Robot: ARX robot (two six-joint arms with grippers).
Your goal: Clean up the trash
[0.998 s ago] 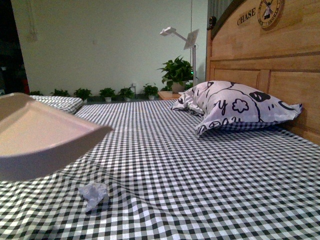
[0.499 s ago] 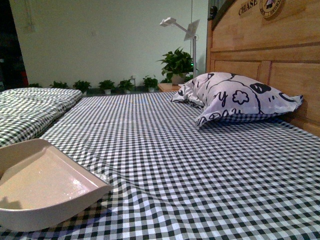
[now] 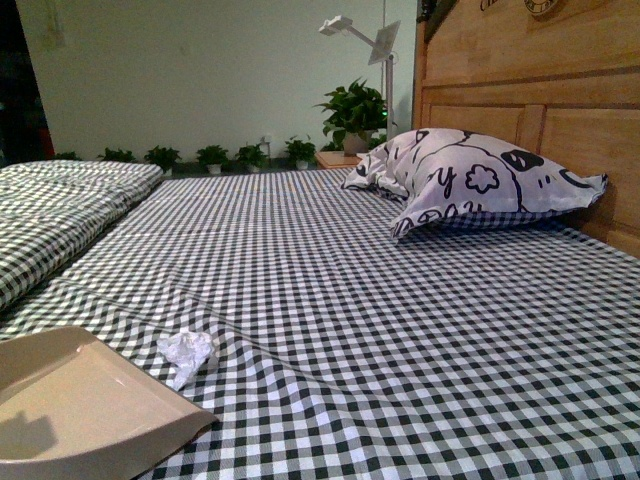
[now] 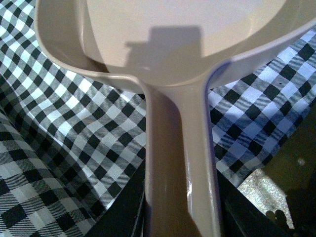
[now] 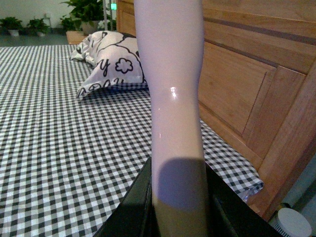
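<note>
Lowered and drawn back since half a second ago, my dustpan (image 3: 80, 410) no longer hides the trash (image 3: 186, 352), which lies on the sheet (image 3: 400, 330) just beyond the dustpan's front lip. My left gripper (image 4: 180, 217) is clamped on the dustpan's stem, and my right gripper (image 5: 178, 200) is clamped on a pale handle (image 5: 173, 98) whose working end is out of view. I judge the trash light, soft and apt to skid, so better swept in than pinched.

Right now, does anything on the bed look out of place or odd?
Yes: a crumpled white paper wad lies on the checkered sheet, just beyond the lip of the dustpan and outside it. The sheet is creased around it. The pillow by the headboard looks normal. Nothing spilled or damaged.
</note>
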